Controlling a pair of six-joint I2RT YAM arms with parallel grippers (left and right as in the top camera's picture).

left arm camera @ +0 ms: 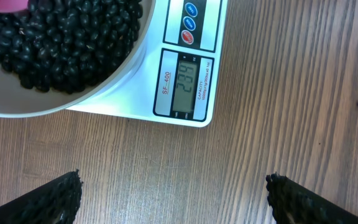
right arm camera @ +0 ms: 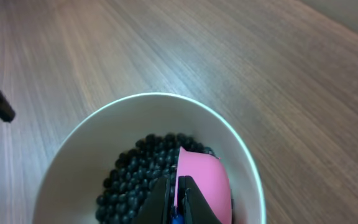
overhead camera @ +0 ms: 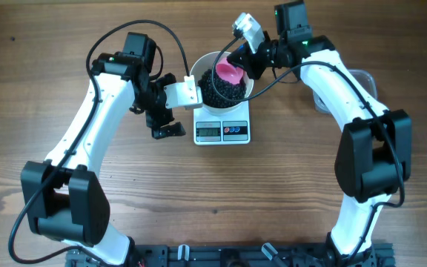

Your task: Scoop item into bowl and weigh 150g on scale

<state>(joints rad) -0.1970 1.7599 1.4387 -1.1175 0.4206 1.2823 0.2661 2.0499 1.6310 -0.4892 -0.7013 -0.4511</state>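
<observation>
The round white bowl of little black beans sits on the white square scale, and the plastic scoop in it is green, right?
Not green: the plastic scoop is pink, as the right wrist view shows. The round white bowl of black beans does sit on the white square scale.

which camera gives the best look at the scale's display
Left wrist: the display sits mid-frame, digits large and legible. Overhead shows it only as a tiny grey strip. Right wrist misses it, showing the bowl instead.

Looks like a robotics lab; two white arms (overhead camera: 87, 126) mounted at a wood-grain table (overhead camera: 199, 193)
</observation>
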